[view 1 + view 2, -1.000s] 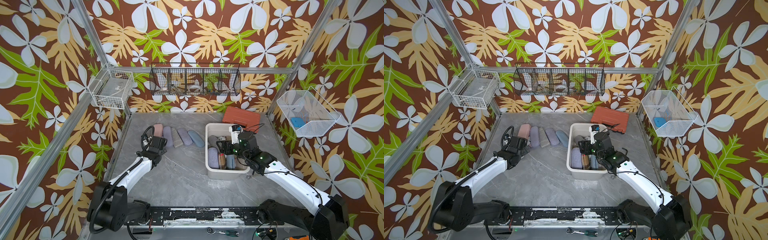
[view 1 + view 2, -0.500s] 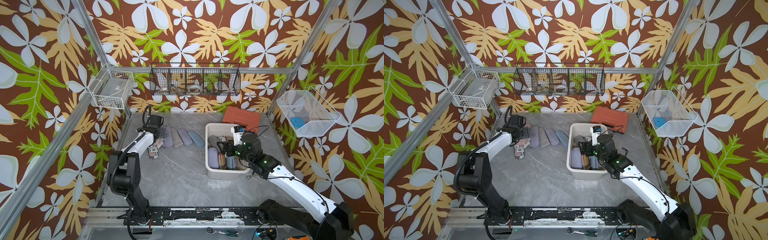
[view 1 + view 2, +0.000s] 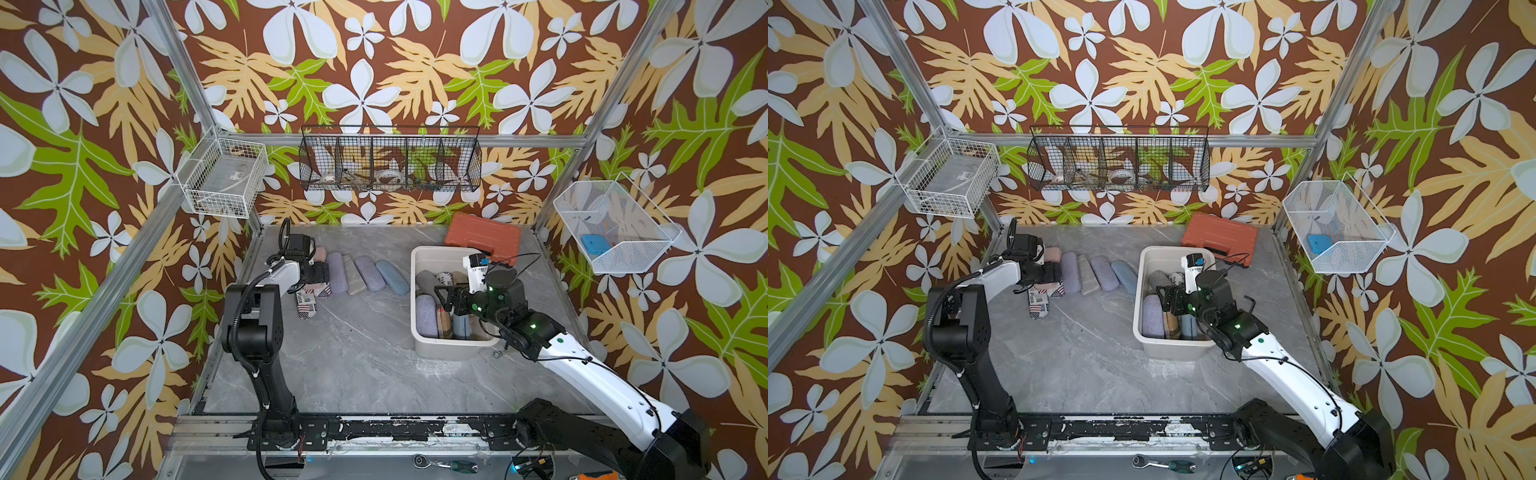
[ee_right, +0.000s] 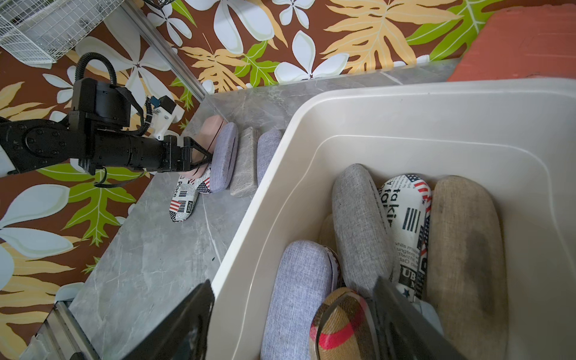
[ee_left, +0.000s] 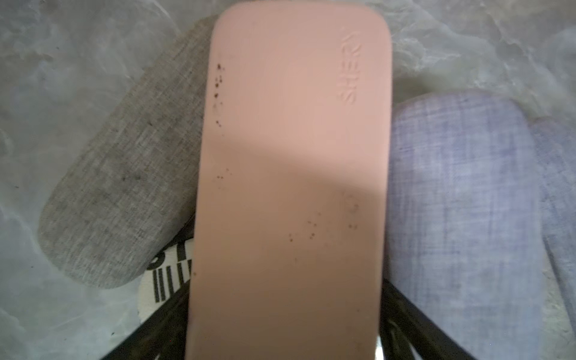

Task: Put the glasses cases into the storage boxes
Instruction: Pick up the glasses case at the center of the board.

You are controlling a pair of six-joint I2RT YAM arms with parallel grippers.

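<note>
My left gripper [image 5: 283, 311] is at the left end of the row of glasses cases on the table, its black fingers still open along both long sides of the pink case [image 5: 296, 156]. Under and beside that case lie a grey case [image 5: 118, 193], a newspaper-print case [image 3: 305, 301] and a lavender case [image 3: 336, 272]. A tan case [image 3: 353, 274], a second lavender one [image 3: 370, 272] and a light blue one [image 3: 392, 276] continue the row. The cream storage box [image 3: 413, 291] holds several cases. My right gripper [image 4: 293, 318] hangs open over the inside of the box.
An orange-red tool case [image 3: 482, 237] lies behind the box. Wire baskets hang on the walls: white at the left [image 3: 224, 178], black at the back [image 3: 390, 160], white at the right [image 3: 615, 224]. A ratchet wrench lies on the front rail.
My left arm has swung its gripper across and down onto the pink case, and the jaws have narrowed round it. The right gripper has stayed over the box.
</note>
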